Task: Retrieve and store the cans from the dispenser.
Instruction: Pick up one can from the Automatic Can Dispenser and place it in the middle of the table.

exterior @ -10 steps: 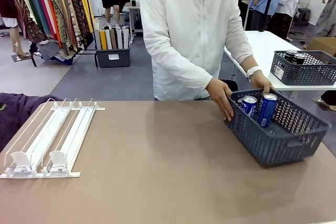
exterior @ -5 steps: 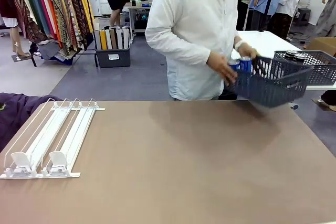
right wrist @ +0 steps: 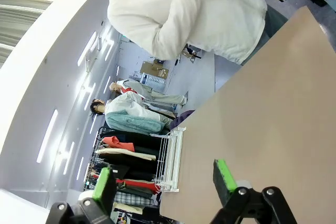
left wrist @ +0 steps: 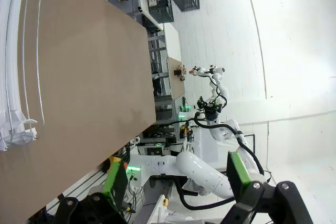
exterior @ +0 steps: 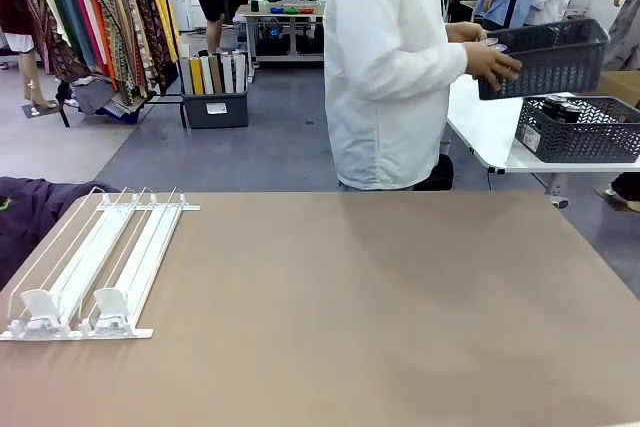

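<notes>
The white rail dispenser lies flat at the table's left edge with its lanes bare. It also shows as the dispenser in the left wrist view and the dispenser in the right wrist view. A person in a white shirt stands beyond the far edge, turned right, holding a dark grey lattice basket at chest height; its wall hides any cans inside. My left gripper is open with nothing between its green pads. My right gripper is open too, above the brown table.
A second dark grey basket stands on a white side table at the far right, with dark cans inside. Dark purple cloth lies past the table's left edge. The brown tabletop is bare apart from the dispenser.
The person lifted the basket with the blue cans off the table's right side, turned away and carried it up toward the white side table. The dispenser has not moved.
</notes>
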`<state>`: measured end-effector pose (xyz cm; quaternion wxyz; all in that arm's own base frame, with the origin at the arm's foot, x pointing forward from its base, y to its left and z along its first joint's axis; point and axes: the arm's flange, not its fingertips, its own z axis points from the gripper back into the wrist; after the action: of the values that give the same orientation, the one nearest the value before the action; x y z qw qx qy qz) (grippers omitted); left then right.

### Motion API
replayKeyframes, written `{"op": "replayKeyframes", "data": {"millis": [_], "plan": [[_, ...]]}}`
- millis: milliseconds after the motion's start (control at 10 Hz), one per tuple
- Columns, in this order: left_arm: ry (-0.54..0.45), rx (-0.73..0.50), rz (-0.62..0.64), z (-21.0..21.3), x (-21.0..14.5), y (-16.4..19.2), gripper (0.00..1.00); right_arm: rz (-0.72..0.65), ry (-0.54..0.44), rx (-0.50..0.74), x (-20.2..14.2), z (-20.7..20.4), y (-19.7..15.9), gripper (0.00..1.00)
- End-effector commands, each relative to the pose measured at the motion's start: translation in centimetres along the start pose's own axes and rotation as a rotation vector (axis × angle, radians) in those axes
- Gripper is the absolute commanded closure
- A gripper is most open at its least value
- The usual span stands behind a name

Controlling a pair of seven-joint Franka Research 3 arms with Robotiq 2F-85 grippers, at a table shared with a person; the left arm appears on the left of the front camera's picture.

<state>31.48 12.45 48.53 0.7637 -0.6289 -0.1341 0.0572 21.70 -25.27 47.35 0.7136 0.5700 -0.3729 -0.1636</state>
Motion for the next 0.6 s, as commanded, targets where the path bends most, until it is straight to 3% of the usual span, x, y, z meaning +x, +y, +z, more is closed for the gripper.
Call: {"op": "replayKeyframes", "data": {"millis": [0, 500], "plan": [[-0.013, -0.018, 0.012, -0.13, -0.03, -0.26, 0.0, 0.005, -0.019, 0.028, 0.22, -0.15, 0.24, 0.0], [-0.013, -0.018, 0.012, -0.13, -0.03, -0.26, 0.0, 0.005, -0.019, 0.028, 0.22, -0.15, 0.24, 0.0]]}}
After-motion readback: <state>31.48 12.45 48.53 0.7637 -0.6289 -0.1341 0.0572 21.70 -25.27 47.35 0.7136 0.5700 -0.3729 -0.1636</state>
